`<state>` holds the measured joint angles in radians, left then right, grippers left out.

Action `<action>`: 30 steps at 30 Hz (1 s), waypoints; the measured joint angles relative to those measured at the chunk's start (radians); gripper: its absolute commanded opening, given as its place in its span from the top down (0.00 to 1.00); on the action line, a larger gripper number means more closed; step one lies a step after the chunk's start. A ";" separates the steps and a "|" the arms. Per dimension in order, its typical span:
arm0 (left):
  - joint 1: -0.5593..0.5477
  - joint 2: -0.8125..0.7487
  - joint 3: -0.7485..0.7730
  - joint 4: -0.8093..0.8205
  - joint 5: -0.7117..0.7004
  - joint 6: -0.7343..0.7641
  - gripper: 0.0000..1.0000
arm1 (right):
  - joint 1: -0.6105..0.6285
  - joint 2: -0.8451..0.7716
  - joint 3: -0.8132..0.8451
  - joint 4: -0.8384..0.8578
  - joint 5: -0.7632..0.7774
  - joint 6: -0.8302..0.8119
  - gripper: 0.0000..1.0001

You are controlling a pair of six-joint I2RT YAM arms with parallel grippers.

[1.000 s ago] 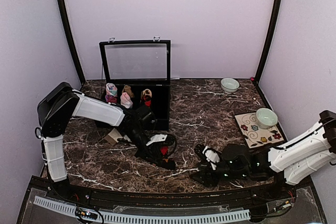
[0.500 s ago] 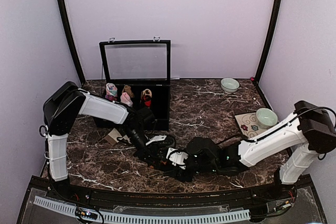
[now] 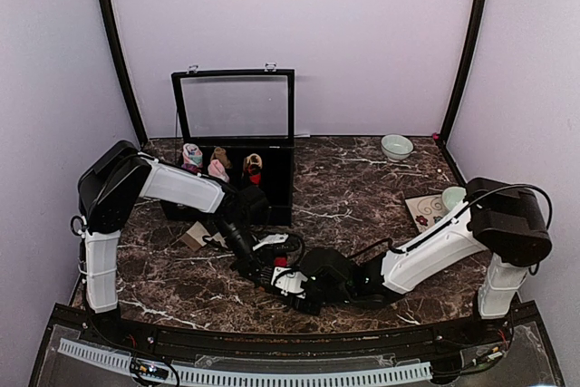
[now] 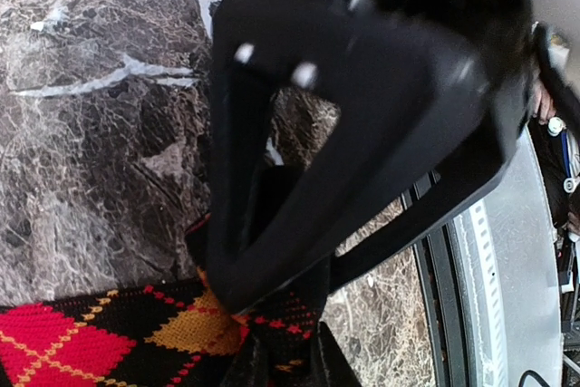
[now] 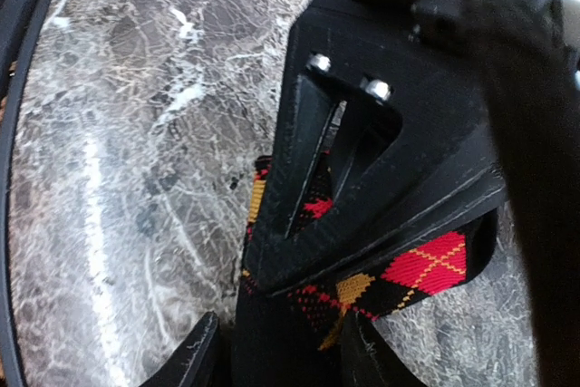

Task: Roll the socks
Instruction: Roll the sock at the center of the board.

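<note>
Sock point(image 4: 91, 342) just in front of the box point(image 3: 281, 183): left hand point(image 4: 240, 301) clamped on it, right hand point(image 5: 272, 265) astride alongside, can't tell its grip.

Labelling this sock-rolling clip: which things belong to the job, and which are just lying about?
Job:
argyle sock

Lying about:
black box
rolled bundles in it
far bowl
near bowl
flowered mat
</note>
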<state>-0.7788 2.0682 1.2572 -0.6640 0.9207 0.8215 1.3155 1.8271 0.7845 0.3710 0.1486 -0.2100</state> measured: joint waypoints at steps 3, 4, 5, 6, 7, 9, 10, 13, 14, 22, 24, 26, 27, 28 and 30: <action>0.000 0.000 0.003 -0.013 -0.003 0.008 0.87 | 0.000 0.033 0.009 0.026 0.005 0.003 0.63; 0.000 0.000 0.004 -0.018 -0.004 0.010 0.87 | 0.000 0.038 0.009 0.037 0.006 0.006 0.63; 0.000 0.000 0.004 -0.024 -0.005 0.014 0.86 | 0.000 0.042 0.009 0.048 0.008 0.011 0.63; 0.000 0.000 0.005 -0.028 -0.005 0.020 0.85 | 0.000 0.044 0.006 0.058 0.008 0.018 0.65; 0.001 0.000 0.005 -0.034 -0.004 0.029 0.83 | 0.000 0.045 0.000 0.072 0.009 0.026 0.68; 0.001 0.000 0.005 -0.045 -0.003 0.046 0.79 | 0.000 0.049 -0.012 0.099 0.006 0.042 0.78; 0.001 0.000 0.005 -0.050 -0.003 0.054 0.74 | 0.000 0.050 -0.017 0.109 0.004 0.050 0.82; 0.002 -0.001 0.005 -0.060 -0.005 0.068 0.59 | 0.000 0.050 -0.023 0.126 -0.014 0.071 0.92; 0.002 -0.001 0.004 -0.062 -0.008 0.069 0.57 | 0.000 0.050 -0.023 0.130 -0.021 0.084 0.93; 0.010 -0.095 -0.056 -0.079 -0.051 0.063 0.53 | 0.005 0.049 -0.034 0.146 -0.040 0.208 0.98; 0.020 -0.140 -0.058 -0.096 -0.067 0.068 0.53 | 0.015 0.047 -0.040 0.148 -0.039 0.225 0.99; 0.034 -0.174 -0.058 -0.113 -0.076 0.077 0.53 | 0.022 0.047 -0.040 0.146 -0.036 0.231 0.99; 0.042 -0.187 -0.058 -0.125 -0.080 0.082 0.53 | 0.025 0.047 -0.038 0.142 -0.032 0.232 1.00; 0.050 -0.193 -0.057 -0.135 -0.082 0.085 0.54 | 0.027 0.047 -0.034 0.133 -0.027 0.233 1.00; 0.069 -0.200 -0.056 -0.151 -0.088 0.088 0.58 | 0.031 0.047 -0.024 0.113 -0.018 0.235 1.00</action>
<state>-0.7097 1.8687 1.2007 -0.8150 0.8326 0.9096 1.3468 1.8740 0.7609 0.4843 0.1307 0.0250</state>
